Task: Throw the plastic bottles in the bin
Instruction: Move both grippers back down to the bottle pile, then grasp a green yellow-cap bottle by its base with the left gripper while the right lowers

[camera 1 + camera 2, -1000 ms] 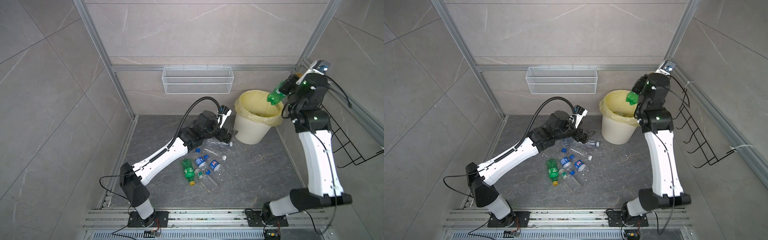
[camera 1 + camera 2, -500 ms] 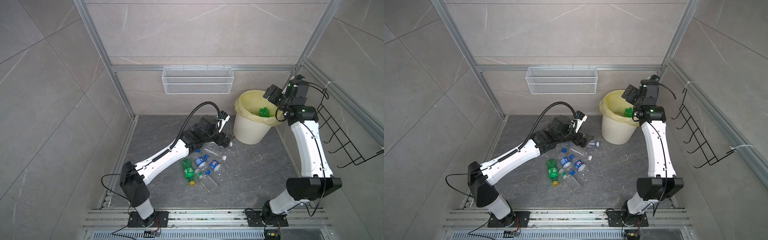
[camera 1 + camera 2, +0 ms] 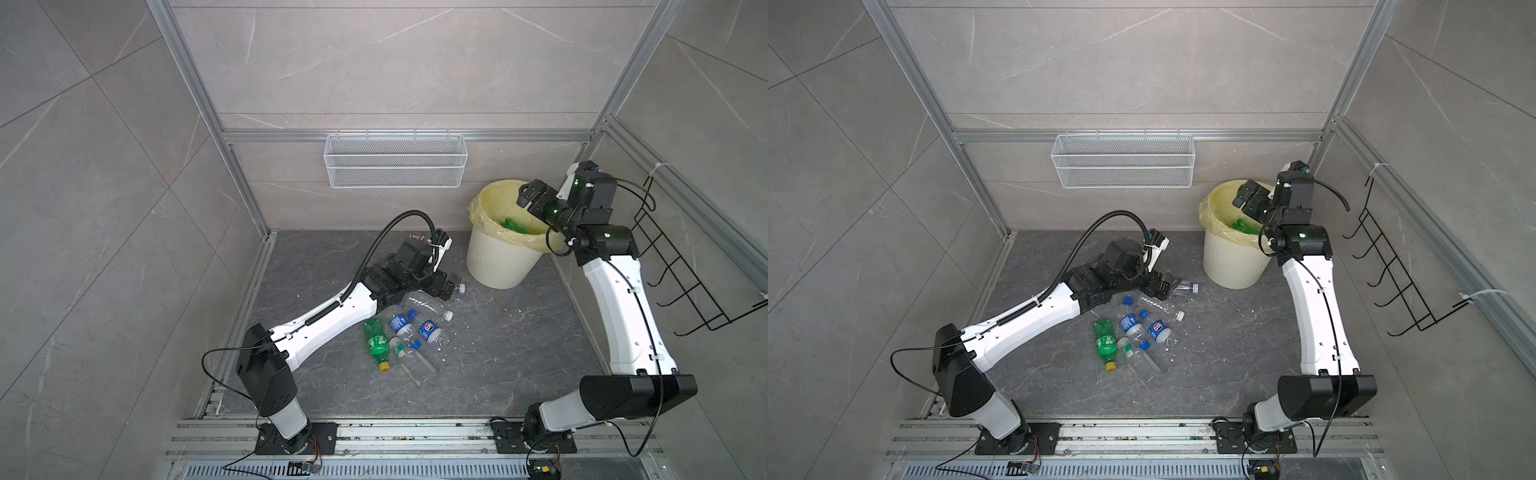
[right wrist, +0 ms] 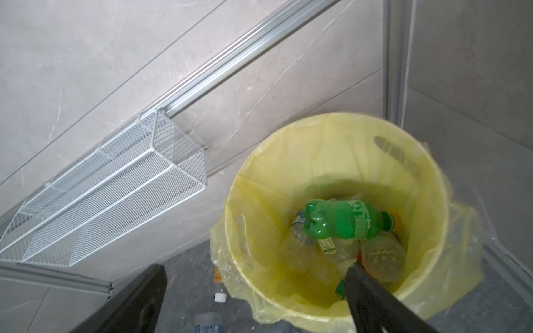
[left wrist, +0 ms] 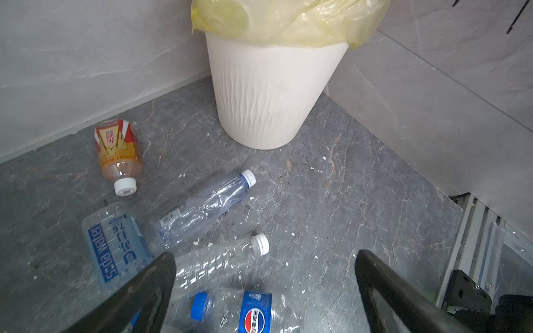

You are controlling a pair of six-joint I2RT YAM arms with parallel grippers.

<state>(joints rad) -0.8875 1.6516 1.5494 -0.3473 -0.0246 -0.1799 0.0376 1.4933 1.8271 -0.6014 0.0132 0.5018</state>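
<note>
Well, the grey stone floor (image 3: 519, 353) takes up most of the booth. The bin (image 3: 496, 266) stands in its back right corner, a cream ribbed bucket with a pale yellow bag folded over the rim. A white wire mesh basket (image 3: 395, 166) hangs on the back wall, and a black wire rack (image 3: 685, 274) hangs on the right wall.

The right gripper (image 3: 531, 193) hangs above the bin's mouth, fingers spread wide and holding nothing. Its wrist view looks down into the bag between those two fingers. The left gripper (image 3: 446, 287) is well above the middle of the floor, just left of the bin, its fingers also wide apart and empty. In its wrist view a crushed clear bottle (image 5: 219, 262) lies between the fingers, white cap toward the bin. They don't touch it.

Inside the bin a green bottle (image 4: 346, 219) lies on its side on top of several clear ones. The other plastic bottles are scattered over the middle of the floor. A yellow-capped green bottle (image 3: 376, 340) lies on the near side of the pile, close to a Pepsi-labelled bottle (image 3: 428, 330) and other clear, blue-capped ones. A bluish clear bottle (image 5: 202, 210) lies just beyond the crushed one, with a soda water bottle (image 5: 115, 248) beside it. An orange-labelled bottle (image 5: 118, 150) rests near the floor's back edge.
</note>
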